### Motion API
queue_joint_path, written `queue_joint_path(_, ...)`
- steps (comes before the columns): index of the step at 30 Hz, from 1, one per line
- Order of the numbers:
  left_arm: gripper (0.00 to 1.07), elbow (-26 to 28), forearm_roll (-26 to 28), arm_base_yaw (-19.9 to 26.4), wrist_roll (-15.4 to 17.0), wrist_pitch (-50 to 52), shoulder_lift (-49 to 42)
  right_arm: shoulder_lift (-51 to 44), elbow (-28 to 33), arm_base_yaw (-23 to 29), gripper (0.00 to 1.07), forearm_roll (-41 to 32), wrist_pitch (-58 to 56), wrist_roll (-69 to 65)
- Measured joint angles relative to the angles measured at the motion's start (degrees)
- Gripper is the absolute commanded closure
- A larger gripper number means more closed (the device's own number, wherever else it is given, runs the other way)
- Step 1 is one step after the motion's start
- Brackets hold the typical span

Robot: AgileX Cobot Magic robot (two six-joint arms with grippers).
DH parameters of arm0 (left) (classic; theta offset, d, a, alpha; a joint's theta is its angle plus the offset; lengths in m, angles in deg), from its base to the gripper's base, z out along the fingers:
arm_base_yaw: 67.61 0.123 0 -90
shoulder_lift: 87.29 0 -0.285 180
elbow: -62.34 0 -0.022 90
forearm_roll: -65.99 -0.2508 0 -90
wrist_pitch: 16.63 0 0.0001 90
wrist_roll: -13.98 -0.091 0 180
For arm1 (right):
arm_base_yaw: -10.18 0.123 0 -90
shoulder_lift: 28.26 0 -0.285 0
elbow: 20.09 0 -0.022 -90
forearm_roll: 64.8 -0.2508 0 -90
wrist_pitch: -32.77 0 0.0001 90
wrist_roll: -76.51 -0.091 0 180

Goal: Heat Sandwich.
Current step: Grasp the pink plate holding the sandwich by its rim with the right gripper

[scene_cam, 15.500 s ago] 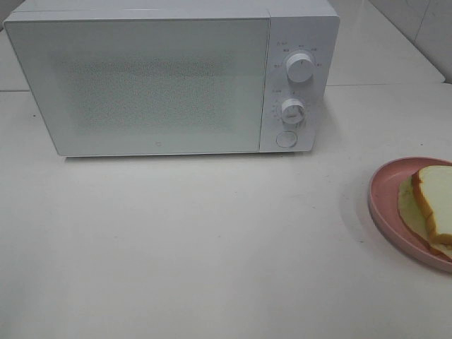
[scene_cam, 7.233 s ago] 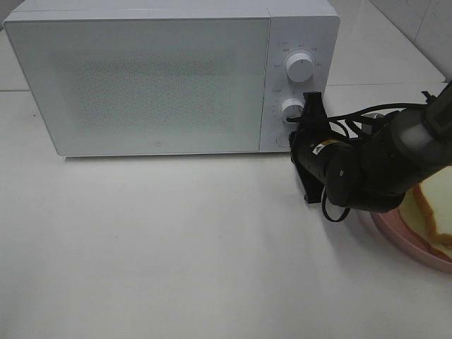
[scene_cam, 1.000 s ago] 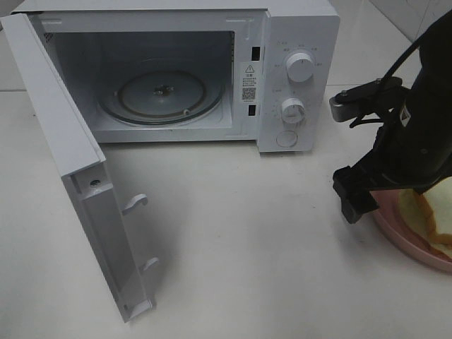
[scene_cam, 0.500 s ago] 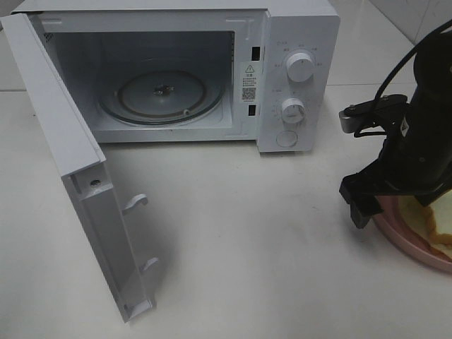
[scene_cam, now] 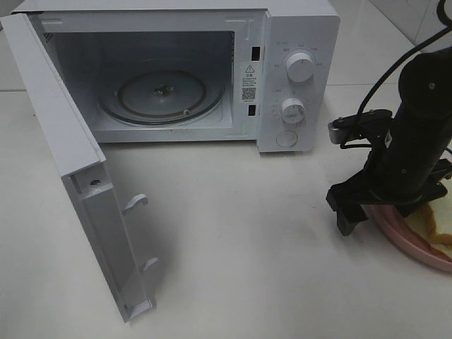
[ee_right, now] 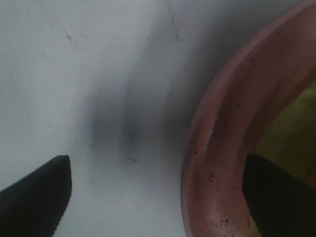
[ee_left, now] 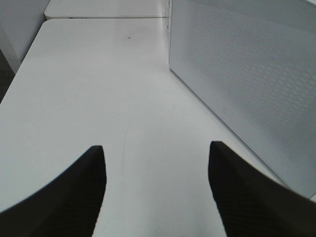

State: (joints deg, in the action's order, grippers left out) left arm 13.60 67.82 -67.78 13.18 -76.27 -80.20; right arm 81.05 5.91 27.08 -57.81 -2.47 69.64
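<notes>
The sandwich [scene_cam: 443, 227] lies on a round pink plate [scene_cam: 402, 236] at the table's right edge; only a corner of white bread with tan crust shows past the arm. My right gripper [scene_cam: 385, 208] hangs low over the plate's left rim, open, one finger outside the plate and one over it. In the right wrist view the right gripper [ee_right: 158, 197] straddles the plate rim [ee_right: 217, 163], with the sandwich's yellow-green layer [ee_right: 291, 128] just inside. My left gripper [ee_left: 155, 192] is open and empty over bare table.
The white microwave [scene_cam: 296, 42] stands at the back with its door [scene_cam: 78, 169] swung wide open to the left and a glass turntable [scene_cam: 162, 95] inside. The left wrist view shows the door's outer face [ee_left: 247, 74] beside the left gripper.
The right arm has turned more upright and sunk toward the plate's left rim, its outer finger shifting slightly left. The microwave door and left gripper have not moved.
</notes>
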Motion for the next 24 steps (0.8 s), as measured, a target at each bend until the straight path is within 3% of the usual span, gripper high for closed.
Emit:
queue_joint_path(15,0.48,0.0,0.0,0.0,0.0,0.0,0.0,4.4,0.0,-0.2,0.24,2.8,2.1,-0.5)
queue_joint_path(21,0.48,0.0,0.0,0.0,0.0,0.0,0.0,4.4,0.0,-0.2,0.39,2.8,2.1,-0.5)
queue_joint_path(24,0.48,0.0,0.0,0.0,0.0,0.0,0.0,4.5,0.0,-0.2,0.56,3.1,2.1,-0.6)
